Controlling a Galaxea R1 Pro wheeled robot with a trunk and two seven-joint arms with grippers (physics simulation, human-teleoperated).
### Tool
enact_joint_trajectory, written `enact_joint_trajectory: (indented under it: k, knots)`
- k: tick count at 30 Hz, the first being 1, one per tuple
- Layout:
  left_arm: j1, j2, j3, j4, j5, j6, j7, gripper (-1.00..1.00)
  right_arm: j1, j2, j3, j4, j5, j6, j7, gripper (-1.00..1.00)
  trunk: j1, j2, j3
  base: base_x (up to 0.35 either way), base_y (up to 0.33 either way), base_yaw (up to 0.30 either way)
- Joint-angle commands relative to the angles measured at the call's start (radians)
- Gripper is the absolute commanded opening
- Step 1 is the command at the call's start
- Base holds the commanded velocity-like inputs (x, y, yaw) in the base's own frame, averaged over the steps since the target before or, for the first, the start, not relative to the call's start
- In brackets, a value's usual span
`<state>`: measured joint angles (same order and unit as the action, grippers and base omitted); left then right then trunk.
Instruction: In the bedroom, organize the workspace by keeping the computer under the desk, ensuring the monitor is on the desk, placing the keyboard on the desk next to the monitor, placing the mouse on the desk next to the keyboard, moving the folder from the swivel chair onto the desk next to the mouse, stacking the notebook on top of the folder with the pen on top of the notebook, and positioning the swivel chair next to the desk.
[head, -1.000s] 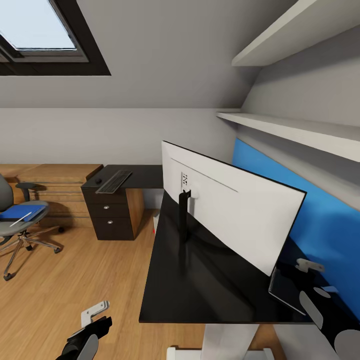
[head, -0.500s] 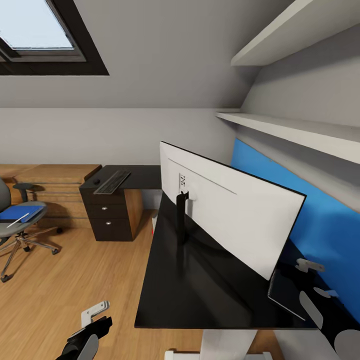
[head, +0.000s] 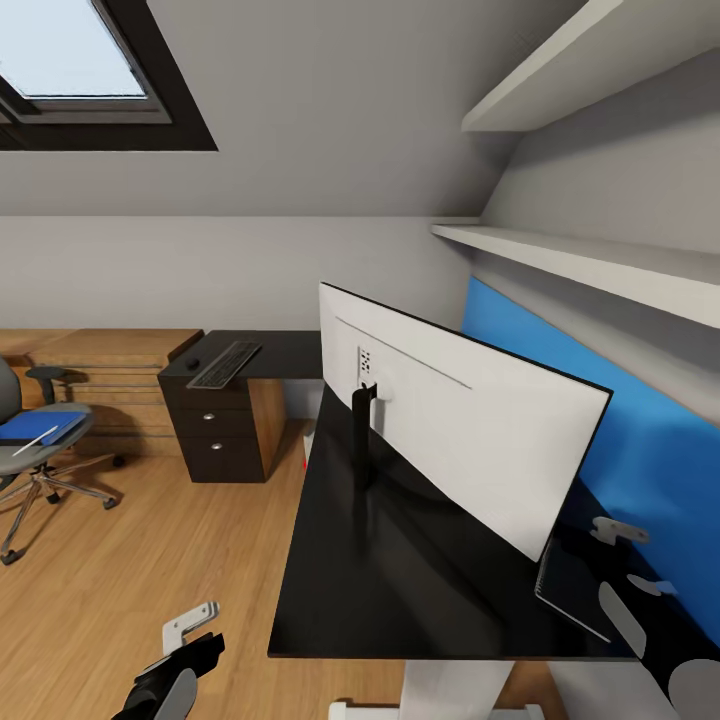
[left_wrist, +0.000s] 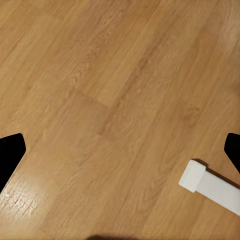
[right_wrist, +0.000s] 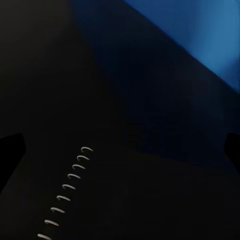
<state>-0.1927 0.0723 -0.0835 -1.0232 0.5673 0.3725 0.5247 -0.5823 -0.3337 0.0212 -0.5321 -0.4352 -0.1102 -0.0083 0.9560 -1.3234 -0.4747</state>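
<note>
I am holding my right pincer (right_wrist: 120, 145) wide and empty over the spiral notebook (head: 570, 585) lying on the counter (head: 400, 570) behind the monitor (head: 470, 430), judging it light, floppy, best pinched at its edge.

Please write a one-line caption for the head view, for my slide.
Monitor stands white back outward on the black desk; keyboard on its far wing; folder and pen on the swivel chair.
</note>
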Motion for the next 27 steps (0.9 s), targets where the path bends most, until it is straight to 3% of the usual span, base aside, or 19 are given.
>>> enact_joint_trajectory:
  k: [1,13,27]
  knots:
    - [-0.001,0.001,-0.004,-0.002,0.008,0.002,0.009,1.0,-0.001,0.0,0.003,0.0,-0.008,-0.003,-0.001,1.0,0.0,-0.001,-0.001,0.0,0.0,0.0]
    - [-0.001,0.002,-0.004,-0.031,0.008,0.003,0.002,1.0,-0.001,0.002,0.003,0.001,-0.007,0.006,-0.002,1.0,0.0,-0.001,-0.001,0.0,0.0,0.0]
    - [-0.001,-0.005,-0.003,-0.054,0.009,0.003,0.004,1.0,-0.001,0.001,0.003,0.001,-0.007,0.01,-0.004,1.0,0.054,-0.099,-0.045,0.0,0.0,0.0]
